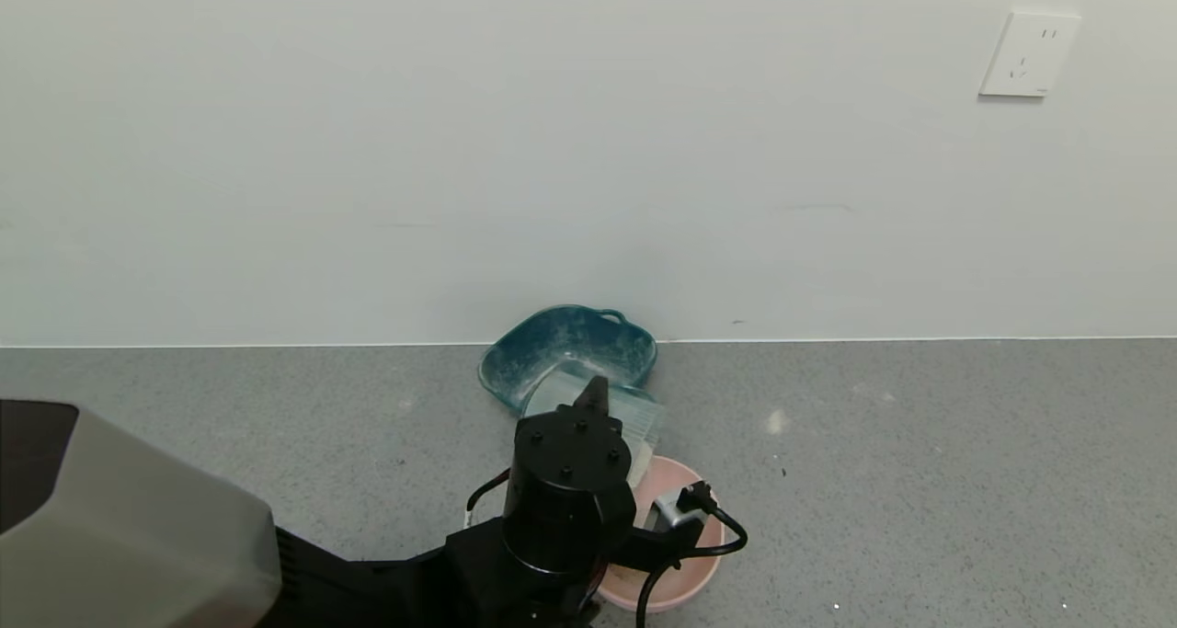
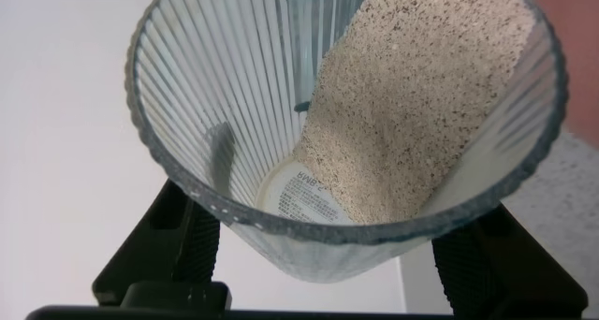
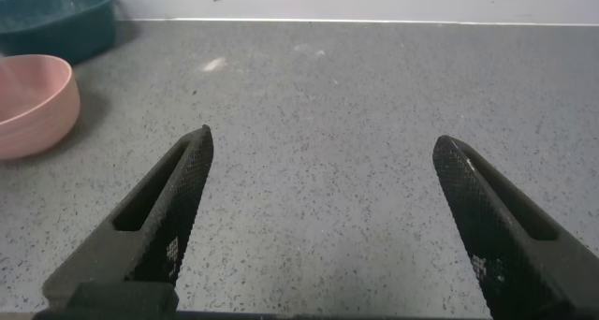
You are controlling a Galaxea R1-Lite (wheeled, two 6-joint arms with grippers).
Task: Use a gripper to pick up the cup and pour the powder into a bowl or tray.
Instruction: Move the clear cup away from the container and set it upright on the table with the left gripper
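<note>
My left gripper [image 1: 593,405] is shut on the ribbed translucent cup [image 1: 644,423] and holds it tilted above the counter, between the pink bowl [image 1: 685,584] and the teal tray [image 1: 570,348]. In the left wrist view the cup [image 2: 225,95] sits between the black fingers [image 2: 192,250], and the beige powder [image 2: 421,105] has slid to one side wall and reaches toward the rim. A label shows on the cup's bottom. My arm hides much of the bowl in the head view. My right gripper [image 3: 323,140] is open and empty over bare counter, off to the bowl's [image 3: 33,100] side.
The grey speckled counter [image 1: 919,481] runs back to a white wall with a socket [image 1: 1028,55]. The powder-dusted teal tray [image 3: 56,16] stands against the wall. A small white smudge [image 1: 777,420] lies on the counter right of the tray.
</note>
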